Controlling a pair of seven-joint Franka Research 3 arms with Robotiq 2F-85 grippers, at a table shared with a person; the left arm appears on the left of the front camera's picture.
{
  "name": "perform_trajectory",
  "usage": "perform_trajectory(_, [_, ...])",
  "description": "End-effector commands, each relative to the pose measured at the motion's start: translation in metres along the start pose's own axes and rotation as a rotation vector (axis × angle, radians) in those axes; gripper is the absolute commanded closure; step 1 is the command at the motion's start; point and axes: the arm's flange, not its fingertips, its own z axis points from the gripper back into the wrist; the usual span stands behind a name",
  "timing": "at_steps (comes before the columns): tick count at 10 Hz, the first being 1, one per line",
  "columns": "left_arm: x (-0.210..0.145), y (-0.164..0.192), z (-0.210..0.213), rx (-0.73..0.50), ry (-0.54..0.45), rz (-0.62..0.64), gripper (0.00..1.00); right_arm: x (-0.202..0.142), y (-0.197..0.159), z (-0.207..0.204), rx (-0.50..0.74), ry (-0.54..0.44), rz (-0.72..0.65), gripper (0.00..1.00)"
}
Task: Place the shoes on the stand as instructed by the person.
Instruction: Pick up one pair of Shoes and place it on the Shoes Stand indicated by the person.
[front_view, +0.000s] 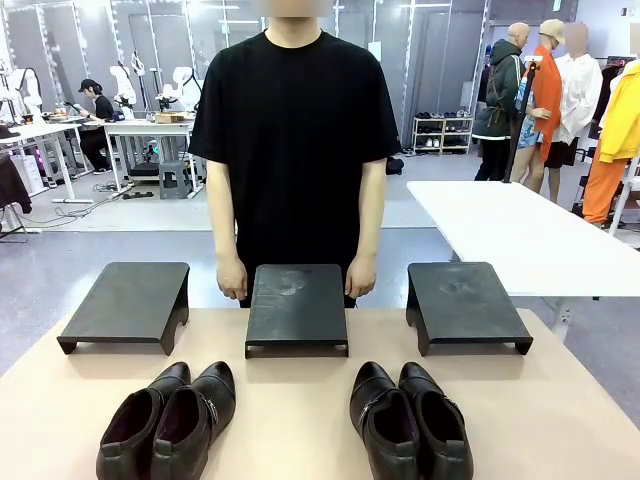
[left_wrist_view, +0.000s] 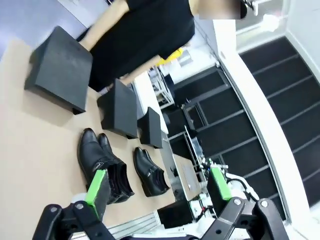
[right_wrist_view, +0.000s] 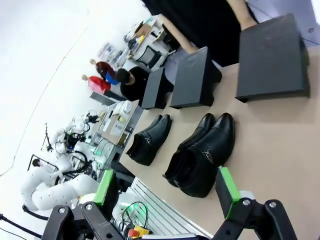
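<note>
1. Along the bottom edge of the front view, both pairs of shoes sit on the table (front_view: 290, 420): left pair (front_view: 168, 420), right pair (front_view: 410, 420). Toes point at the stands.
2. Mid-frame row: left stand (front_view: 128, 300), middle stand (front_view: 296, 305), right stand (front_view: 462, 302). No shoe is on any of them yet.
3. Person (front_view: 295, 130) stands behind the middle stand, with one hand (front_view: 232, 277) and the other hand (front_view: 360, 276) hanging at the far table edge. No pointing visible, so my read is we're waiting on the instruction.
4. Left gripper (left_wrist_view: 158, 184): jaws wide, empty, well above the table. Right gripper (right_wrist_view: 166, 186): same.
5. Next move needs a stand cue, then a descent onto one shoe. Shoes within each pair touch, so finger room between them is tight.
6. Watch the person's hands, just beside the middle stand. White side table (front_view: 520, 230) at right is well apart.
</note>
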Motion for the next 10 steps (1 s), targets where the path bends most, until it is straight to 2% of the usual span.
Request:
perform_trajectory(1, [0.003, 0.0, -0.002, -0.001, -0.014, -0.022, 0.0, -0.012, 0.007, 0.006, -0.037, -0.045, 0.022, 0.0])
perform_trajectory(2, [0.004, 0.001, -0.005, 0.003, -0.024, -0.013, 0.0, -0.013, 0.005, 0.008, -0.058, -0.076, 0.009, 0.0])
perform_trajectory(3, [-0.003, 0.002, 0.008, 0.014, -0.019, 0.003, 0.0, -0.014, 0.001, 0.001, -0.061, -0.058, 0.017, 0.0])
perform_trajectory(4, [-0.003, 0.002, 0.008, 0.014, -0.019, 0.003, 0.0, -0.009, 0.002, 0.016, -0.047, -0.042, -0.012, 0.0])
perform_trajectory(10, [-0.003, 0.002, 0.008, 0.014, -0.019, 0.003, 0.0, -0.009, 0.002, 0.016, -0.047, -0.042, -0.012, 0.0])
